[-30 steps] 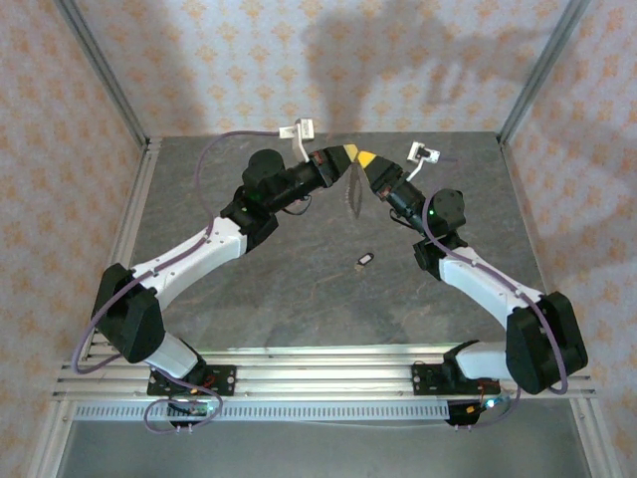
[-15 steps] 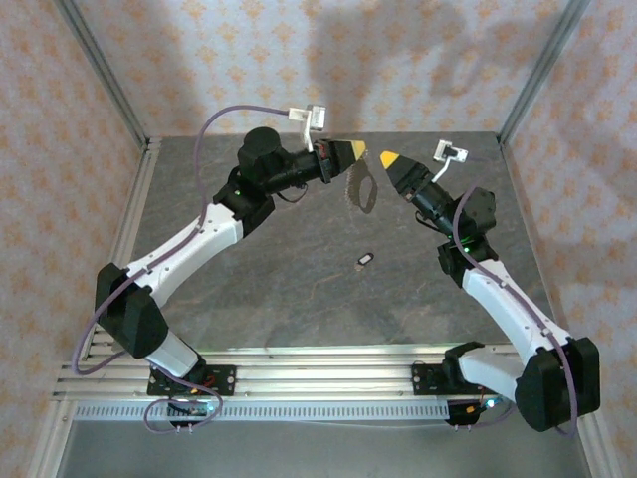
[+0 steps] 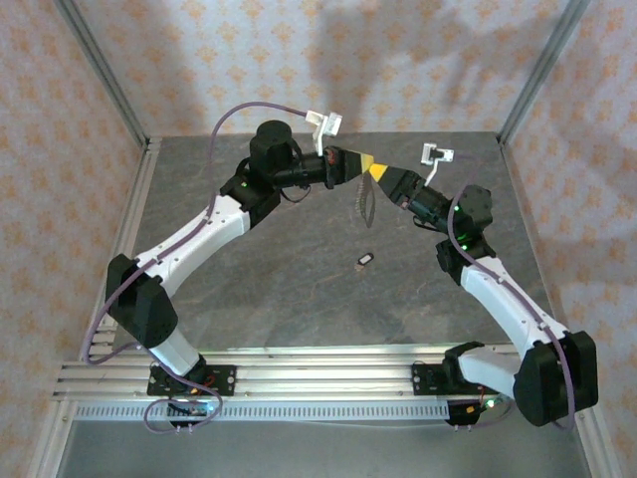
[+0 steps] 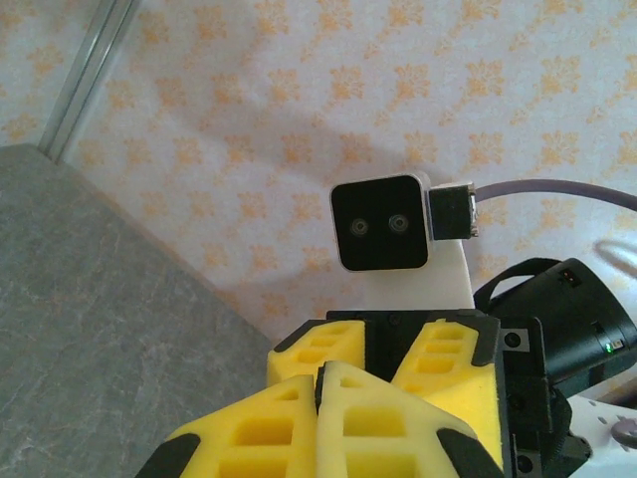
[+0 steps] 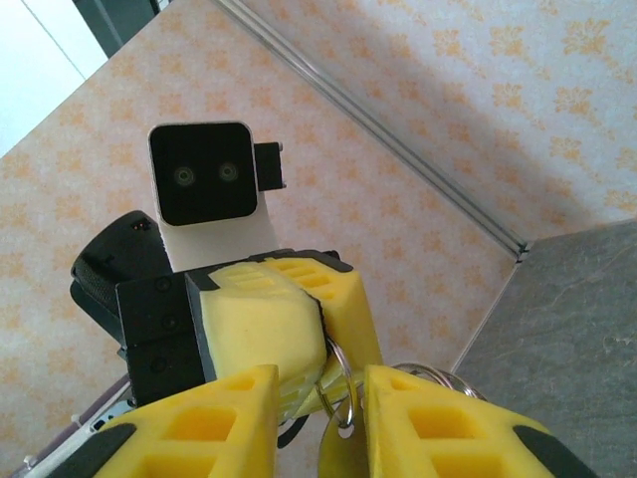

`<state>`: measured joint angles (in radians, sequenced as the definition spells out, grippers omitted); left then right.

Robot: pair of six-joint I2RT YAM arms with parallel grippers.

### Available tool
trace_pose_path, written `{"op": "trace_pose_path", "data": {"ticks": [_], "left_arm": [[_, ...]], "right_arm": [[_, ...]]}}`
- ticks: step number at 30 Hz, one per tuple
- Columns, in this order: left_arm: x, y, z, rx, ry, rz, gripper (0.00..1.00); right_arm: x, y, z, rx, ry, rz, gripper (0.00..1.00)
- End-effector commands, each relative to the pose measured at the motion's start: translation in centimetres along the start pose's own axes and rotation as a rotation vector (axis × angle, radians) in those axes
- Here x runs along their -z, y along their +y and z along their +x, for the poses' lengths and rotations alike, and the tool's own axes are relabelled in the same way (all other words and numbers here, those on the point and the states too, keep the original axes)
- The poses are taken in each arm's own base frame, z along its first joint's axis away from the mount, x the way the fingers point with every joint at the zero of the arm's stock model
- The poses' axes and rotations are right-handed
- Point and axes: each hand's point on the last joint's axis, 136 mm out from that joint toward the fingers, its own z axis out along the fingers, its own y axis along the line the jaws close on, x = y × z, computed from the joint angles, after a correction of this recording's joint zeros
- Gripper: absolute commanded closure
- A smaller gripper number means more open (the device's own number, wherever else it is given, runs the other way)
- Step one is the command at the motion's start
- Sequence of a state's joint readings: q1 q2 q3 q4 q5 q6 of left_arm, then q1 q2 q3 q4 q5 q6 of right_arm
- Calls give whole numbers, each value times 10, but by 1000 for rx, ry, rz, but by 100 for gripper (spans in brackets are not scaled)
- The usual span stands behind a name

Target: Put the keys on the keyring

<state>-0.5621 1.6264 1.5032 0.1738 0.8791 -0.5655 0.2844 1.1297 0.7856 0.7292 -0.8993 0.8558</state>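
Two tools meet tip to tip in the air above the far half of the table (image 3: 249, 289). The whole arrangement exists to keep one thin loop steady. My left tool (image 3: 361, 163) is clenched tight, and the keyring (image 3: 362, 202) dangles from its yellow tips as a pale oval hanging edge-on over the dark surface. Holding it aloft leaves the loop free on every side, so nothing presses it flat and its wire can be reached from below and from the front.

My right tool (image 3: 379, 172) faces it nose to nose, with its jaws parted a little way. From the right wrist view the ring's wire and the left tool's tip sit in the gap between my two yellow fingers (image 5: 214, 428). I straddle the wire rather than pinch it, and nothing is gripped on this side. I judge this is a lining-up position, either to take a second hold on the ring or to work its coil apart.

One key (image 3: 365, 261) lies flat on the table, dark with a light end, well apart from both tools and nearer my bases. It is untouched and not yet threaded, so most of the task is ahead. The risk here is that a clumsy squeeze twists the ring in the left tool's grip.
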Motion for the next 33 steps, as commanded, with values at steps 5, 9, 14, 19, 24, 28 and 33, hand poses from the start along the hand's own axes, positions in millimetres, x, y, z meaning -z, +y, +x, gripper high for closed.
{"op": "trace_pose_path", "data": {"ticks": [5, 9, 14, 19, 24, 28, 33], "left_arm": [[3, -19, -16, -67, -17, 58, 100], [2, -18, -14, -65, -12, 60, 100], [2, -17, -17, -54, -23, 50, 100], [13, -11, -37, 5, -144, -33, 61], [39, 1, -54, 118, -321, -160, 31], [60, 10, -55, 186, -418, -226, 14], [70, 22, -43, 254, -467, -275, 13]], "right_arm": [[-2, 20, -11, 54, -12, -67, 83], [-2, 18, -11, 51, -19, -61, 95], [-1, 16, -14, 42, -46, -57, 100], [2, 10, -21, 6, -119, -42, 100], [1, 7, -25, -34, -190, -36, 100], [-3, 5, -25, -54, -224, -27, 100], [-4, 7, -25, -69, -268, -24, 100]]}}
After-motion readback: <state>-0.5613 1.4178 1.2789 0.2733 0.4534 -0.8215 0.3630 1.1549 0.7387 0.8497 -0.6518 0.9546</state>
